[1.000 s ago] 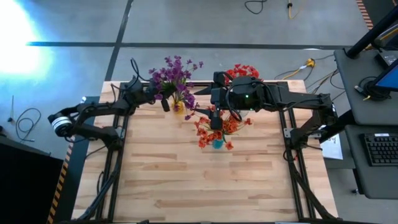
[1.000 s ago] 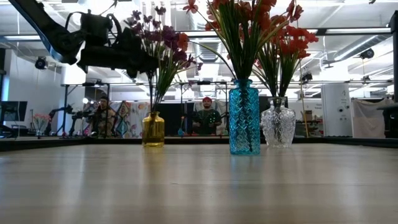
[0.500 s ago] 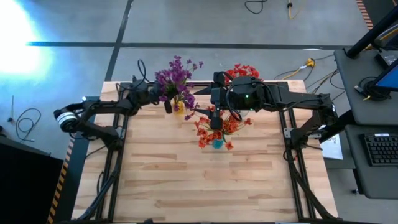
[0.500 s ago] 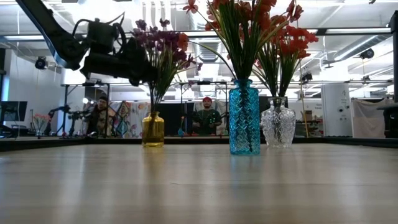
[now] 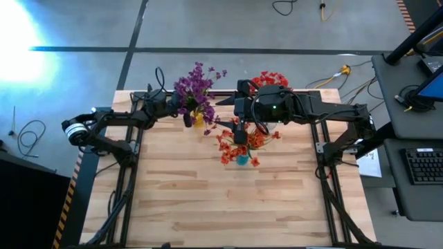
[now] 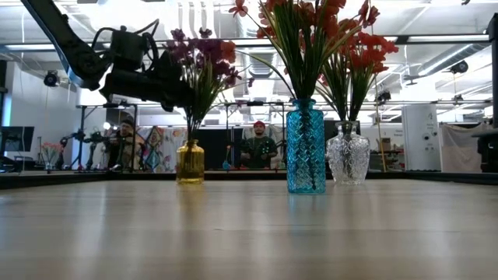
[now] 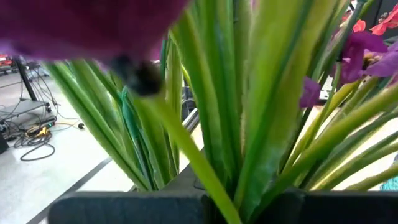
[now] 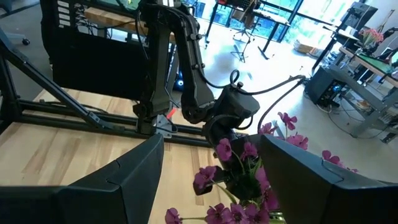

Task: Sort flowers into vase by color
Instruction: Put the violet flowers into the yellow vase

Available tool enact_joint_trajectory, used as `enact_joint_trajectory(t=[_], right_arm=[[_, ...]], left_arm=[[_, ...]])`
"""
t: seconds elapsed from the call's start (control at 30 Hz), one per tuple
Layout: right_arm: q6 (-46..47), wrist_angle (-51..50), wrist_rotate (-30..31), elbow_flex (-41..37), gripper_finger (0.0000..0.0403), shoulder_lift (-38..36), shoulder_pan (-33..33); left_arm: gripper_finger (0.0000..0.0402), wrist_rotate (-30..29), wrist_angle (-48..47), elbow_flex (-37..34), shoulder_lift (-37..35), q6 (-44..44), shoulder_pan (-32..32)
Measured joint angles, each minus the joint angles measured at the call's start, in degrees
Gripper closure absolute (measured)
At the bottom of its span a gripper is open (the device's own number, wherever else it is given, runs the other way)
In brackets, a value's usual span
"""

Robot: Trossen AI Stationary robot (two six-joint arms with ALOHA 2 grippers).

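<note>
Purple flowers [image 5: 196, 84] stand with their stems in a yellow vase [image 6: 191, 162] at the table's far side. My left gripper [image 6: 180, 92] is shut among their green stems, above the vase's mouth. More to the right stand a blue vase [image 6: 306, 148] and a clear glass vase [image 6: 348, 155], both holding red flowers [image 6: 311, 27]. High over the blue vase's red flowers [image 5: 242, 146], my right gripper [image 8: 211, 158] stays open with nothing between its fingers. My left gripper pinches a green stem [image 7: 214, 198] of the purple flowers between its two fingers, well below the blossoms. The fingers come level from the table's left and lie across the stems. Whether they hold one stem or several I cannot tell. The stems run down into the yellow vase.
The three vases stand close together in the far middle of the wooden table [image 5: 208, 200]. Its near half lies bare. People sit in the room beyond the table [image 6: 257, 148].
My left gripper has sunk a little toward the yellow vase and edged toward the table's right, staying shut on the stems. The purple flowers have come down with it.
</note>
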Motion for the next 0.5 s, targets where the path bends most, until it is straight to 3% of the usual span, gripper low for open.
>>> enact_joint_trajectory(t=[0.5], right_arm=[[0.02,0.04,0.0,0.0,0.0137,0.0,0.0]], left_arm=[[0.0311,-0.02,-0.02,0.0,-0.02,0.15,0.0]])
